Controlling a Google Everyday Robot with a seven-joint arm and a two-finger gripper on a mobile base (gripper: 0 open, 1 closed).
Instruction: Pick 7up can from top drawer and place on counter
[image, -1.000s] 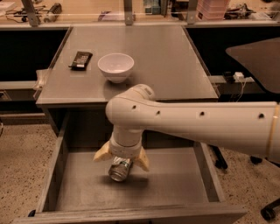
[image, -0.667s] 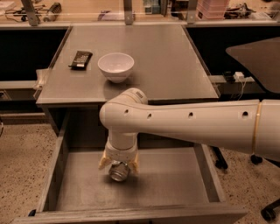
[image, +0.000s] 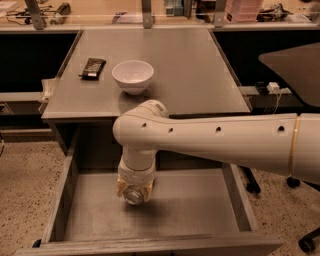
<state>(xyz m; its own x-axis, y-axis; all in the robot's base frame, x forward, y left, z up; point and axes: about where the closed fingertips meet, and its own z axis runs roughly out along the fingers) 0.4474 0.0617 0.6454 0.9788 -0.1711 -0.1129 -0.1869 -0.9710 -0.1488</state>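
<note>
Down inside the open drawer (image: 220, 210), left of its middle: the gripper (image: 134, 189), pointing straight at the grey floor from the end of a thick white arm (image: 215, 140). Clamped between its two yellowish fingers (image: 121, 186): the can (image: 134, 196), silvery round end turned toward the drawer's front. Pressed against it on both sides, with no gap to make out. Touching the drawer floor or just above it: cannot tell; only a dim shadow directly beneath. To the gripper's right, a wide stretch of drawer floor up to the tall side wall; to its left, a narrower stretch. Behind the gripper and higher up, the counter (image: 195, 70), flat and grey. On that counter, straight back from the gripper, a white bowl (image: 132, 76), upright. Just left of the bowl and apart from it, a dark flat packet (image: 93, 67) near the counter's left edge. Farther back past the counter, a pale wooden desk (image: 100, 19) with clutter too small to name. Out to the gripper's left and below the counter, speckled flooring (image: 25, 185) beside the drawer.
</note>
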